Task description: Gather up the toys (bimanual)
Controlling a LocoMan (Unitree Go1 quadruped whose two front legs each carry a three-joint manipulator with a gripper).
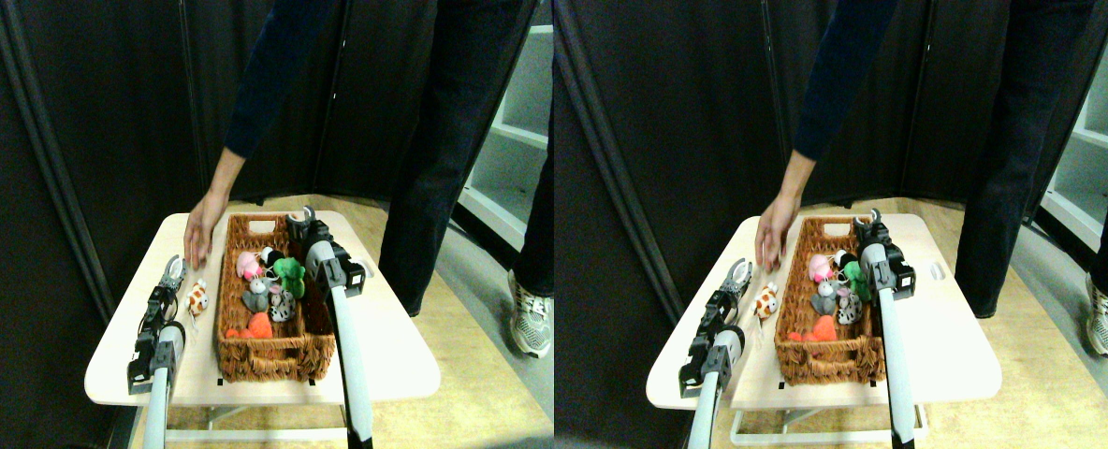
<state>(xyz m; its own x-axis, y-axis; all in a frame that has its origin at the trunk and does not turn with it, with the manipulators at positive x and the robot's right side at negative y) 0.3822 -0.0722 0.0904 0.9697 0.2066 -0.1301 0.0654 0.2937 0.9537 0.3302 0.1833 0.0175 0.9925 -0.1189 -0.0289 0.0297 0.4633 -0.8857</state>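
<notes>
Most of the toys — a pink one (248, 265), a green one (289, 275), grey ones (256, 297) and an orange one (256, 327) — are lying inside the wicker basket (273, 360) on the pale desk (395, 365), while a giraffe-spotted toy (197, 299) is lying on the desk just left of the basket. The left tool (174, 271) is hovering near that toy with its jaws apart; the right tool (300, 218) is sitting over the basket's far right corner, jaws slightly apart and holding nothing. A person's hand (204, 224) is reaching in over the desk between the left tool and the basket.

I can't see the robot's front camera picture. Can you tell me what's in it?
A wicker basket of small soft toy animals sits on a pale table, with one giraffe-spotted toy left outside beside the left gripper. The right gripper is over the basket's far end, and a person's hand reaches in over the table.
</notes>
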